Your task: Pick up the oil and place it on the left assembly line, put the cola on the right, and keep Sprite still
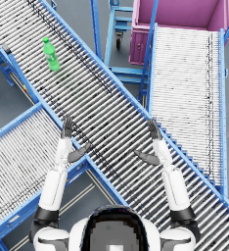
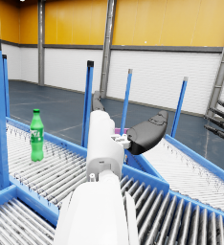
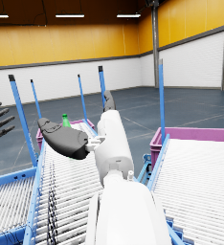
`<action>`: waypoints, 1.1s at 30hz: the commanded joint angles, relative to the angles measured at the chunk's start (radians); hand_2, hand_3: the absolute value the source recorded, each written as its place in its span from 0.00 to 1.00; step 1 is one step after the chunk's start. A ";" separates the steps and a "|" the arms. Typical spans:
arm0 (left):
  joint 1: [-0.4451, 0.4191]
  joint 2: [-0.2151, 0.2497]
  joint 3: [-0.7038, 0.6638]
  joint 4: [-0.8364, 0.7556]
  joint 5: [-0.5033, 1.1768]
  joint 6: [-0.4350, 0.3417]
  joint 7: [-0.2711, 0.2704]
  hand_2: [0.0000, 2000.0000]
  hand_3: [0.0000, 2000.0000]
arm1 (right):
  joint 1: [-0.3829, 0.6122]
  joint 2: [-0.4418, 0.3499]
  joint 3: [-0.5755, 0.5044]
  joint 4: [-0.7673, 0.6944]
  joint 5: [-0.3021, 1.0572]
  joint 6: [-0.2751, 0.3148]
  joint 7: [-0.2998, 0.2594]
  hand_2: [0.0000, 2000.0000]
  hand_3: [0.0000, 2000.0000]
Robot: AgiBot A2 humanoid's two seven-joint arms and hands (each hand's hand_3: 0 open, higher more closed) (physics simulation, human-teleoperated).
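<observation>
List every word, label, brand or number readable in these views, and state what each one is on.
Nothing can be quoted: no text here is legible.
Green bottle: its label carries a pale mark in the left wrist view, too blurred to read; in the head view it is too small to read.
Pink bin: no lettering visible.
Roller conveyors: no signs or numbers visible.
</observation>
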 commanded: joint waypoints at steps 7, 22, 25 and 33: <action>0.000 0.000 0.000 0.000 0.000 0.000 0.000 0.00 0.00 | 0.000 0.000 0.000 0.000 0.000 0.000 0.000 0.00 0.00; 0.000 0.000 0.000 0.000 0.000 0.000 0.000 0.00 0.00 | 0.000 0.000 0.000 0.000 0.000 0.000 0.000 0.00 0.00; 0.000 0.000 0.000 0.000 0.000 0.000 0.000 0.00 0.00 | 0.000 0.000 0.000 0.000 0.000 0.000 0.000 0.00 0.00; 0.000 0.000 0.000 0.000 0.000 0.000 0.000 0.00 0.00 | 0.000 0.000 0.000 0.000 0.000 0.000 0.000 0.00 0.00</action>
